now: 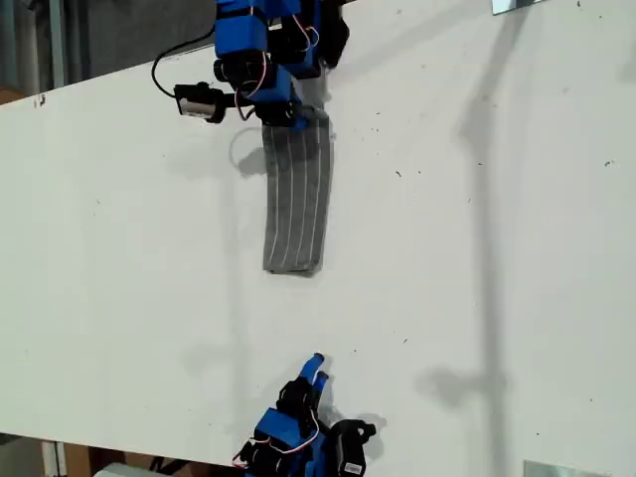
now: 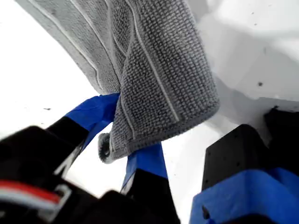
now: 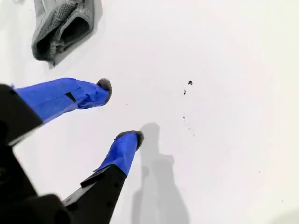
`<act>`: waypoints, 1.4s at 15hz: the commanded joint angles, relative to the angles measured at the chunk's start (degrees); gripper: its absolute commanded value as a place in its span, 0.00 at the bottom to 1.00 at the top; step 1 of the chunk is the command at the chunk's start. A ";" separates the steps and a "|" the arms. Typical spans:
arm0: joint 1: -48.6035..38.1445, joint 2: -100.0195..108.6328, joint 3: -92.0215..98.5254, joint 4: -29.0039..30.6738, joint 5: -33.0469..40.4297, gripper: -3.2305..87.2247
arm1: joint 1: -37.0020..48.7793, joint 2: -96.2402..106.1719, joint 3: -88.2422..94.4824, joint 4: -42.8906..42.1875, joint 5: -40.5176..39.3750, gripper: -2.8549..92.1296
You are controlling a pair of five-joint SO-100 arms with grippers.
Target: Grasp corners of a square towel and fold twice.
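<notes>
The towel (image 2: 154, 70) is soft grey cloth with a coarse, looped, nubbly weave, matt all over, crossed by thin white woven stripes. Beneath it the table (image 1: 477, 248) is a smooth white board with a faint sheen, flecked with small dark specks. My first gripper (image 2: 124, 140) has smooth blue plastic fingers on matt black plastic mounts. My second gripper (image 3: 119, 112) has 2 blue plastic fingers (image 3: 70, 95) tipped with dull grey pads.
</notes>
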 commanded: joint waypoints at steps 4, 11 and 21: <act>0.35 14.15 8.35 -0.09 -1.85 0.23 | 2.46 -4.92 -25.31 7.73 -4.31 0.03; -0.79 36.12 15.21 12.39 -2.64 0.23 | 8.53 -69.87 -90.97 5.98 -29.36 0.03; -2.90 36.21 16.35 12.39 -1.41 0.23 | 7.56 -66.01 -90.44 -2.99 -44.74 0.47</act>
